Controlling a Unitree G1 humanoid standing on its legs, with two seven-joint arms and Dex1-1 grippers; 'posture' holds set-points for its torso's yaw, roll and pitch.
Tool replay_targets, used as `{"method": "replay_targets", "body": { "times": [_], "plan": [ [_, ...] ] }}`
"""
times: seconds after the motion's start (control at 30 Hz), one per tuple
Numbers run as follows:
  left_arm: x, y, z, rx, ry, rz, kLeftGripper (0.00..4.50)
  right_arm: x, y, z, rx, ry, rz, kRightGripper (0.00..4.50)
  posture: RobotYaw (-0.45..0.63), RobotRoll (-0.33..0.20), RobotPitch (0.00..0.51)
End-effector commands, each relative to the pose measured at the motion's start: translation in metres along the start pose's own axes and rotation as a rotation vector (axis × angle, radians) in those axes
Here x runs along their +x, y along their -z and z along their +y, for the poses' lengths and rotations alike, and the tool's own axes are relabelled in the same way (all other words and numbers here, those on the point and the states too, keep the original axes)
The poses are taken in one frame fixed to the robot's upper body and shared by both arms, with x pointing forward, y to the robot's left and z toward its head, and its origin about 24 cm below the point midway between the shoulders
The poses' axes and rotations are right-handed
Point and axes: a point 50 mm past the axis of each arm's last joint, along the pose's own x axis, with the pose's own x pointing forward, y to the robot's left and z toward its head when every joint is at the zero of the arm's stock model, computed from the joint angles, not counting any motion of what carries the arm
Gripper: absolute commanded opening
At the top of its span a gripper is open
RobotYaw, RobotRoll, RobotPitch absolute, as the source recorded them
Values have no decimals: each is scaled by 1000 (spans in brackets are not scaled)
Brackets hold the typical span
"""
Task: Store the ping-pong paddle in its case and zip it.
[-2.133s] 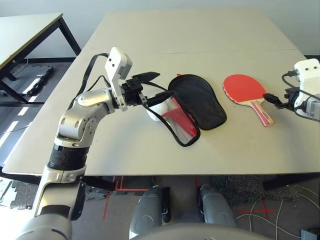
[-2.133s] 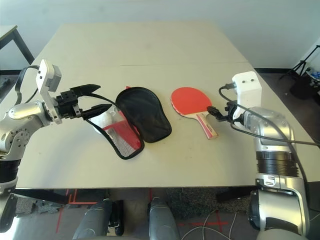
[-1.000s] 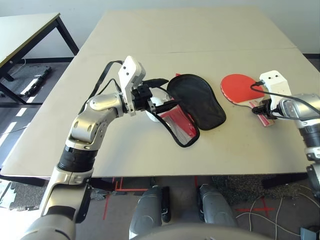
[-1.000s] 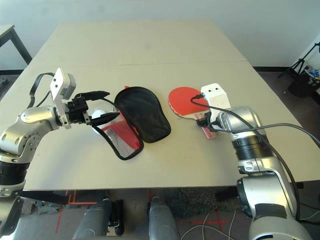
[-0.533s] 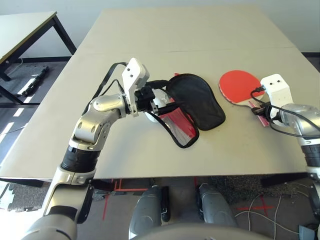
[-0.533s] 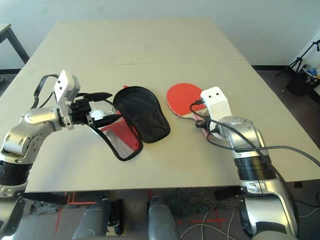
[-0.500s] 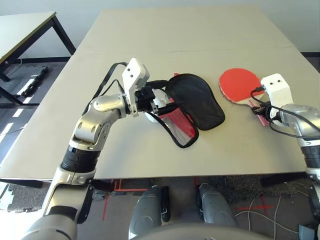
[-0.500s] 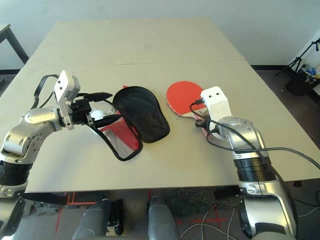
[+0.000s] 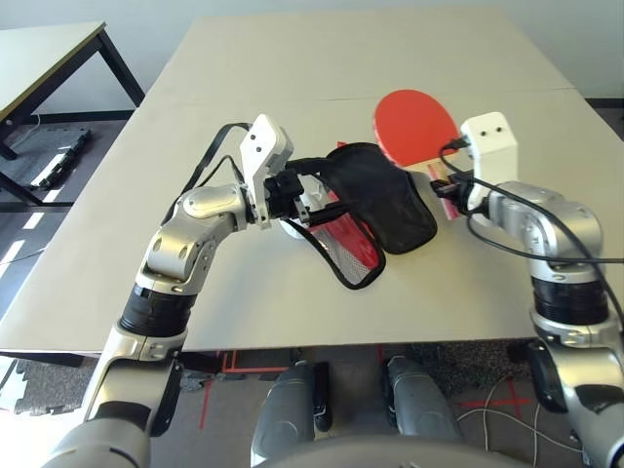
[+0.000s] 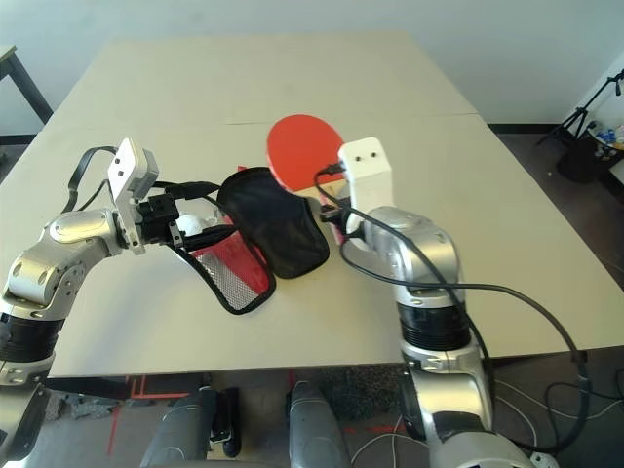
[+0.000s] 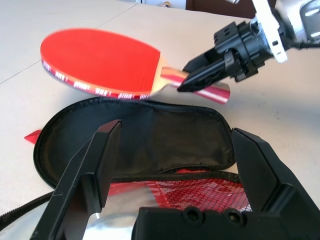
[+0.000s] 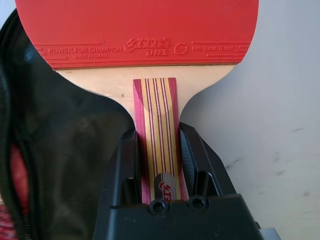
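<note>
our right gripper (image 12: 157, 150) clamps the ping-pong paddle (image 9: 417, 122) by its handle, lifted just beyond the open case (image 9: 375, 200); our left gripper (image 11: 175, 165) gapes wide, empty, beside the case's flap.

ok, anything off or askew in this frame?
Nothing stands out. The right gripper holds the ping-pong paddle by its handle above the open case; the left gripper is open at the case's rim.

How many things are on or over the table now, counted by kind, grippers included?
Ping-pong paddle: 1
Case: 1
Grippers: 2, left gripper and right gripper
Total: 4
</note>
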Motion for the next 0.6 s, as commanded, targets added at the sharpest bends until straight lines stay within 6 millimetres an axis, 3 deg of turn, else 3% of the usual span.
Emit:
{"method": "replay_targets", "body": {
  "times": [0.03, 0.6],
  "plan": [
    [-1, 1, -4, 5, 0, 13, 4500, 3, 0, 9, 1, 24, 48, 1093, -60, 0, 153],
    [2, 2, -8, 4, -10, 4, 4500, 17, 11, 28, -69, -50, 165, 1093, -38, 0, 149]
  ]
}}
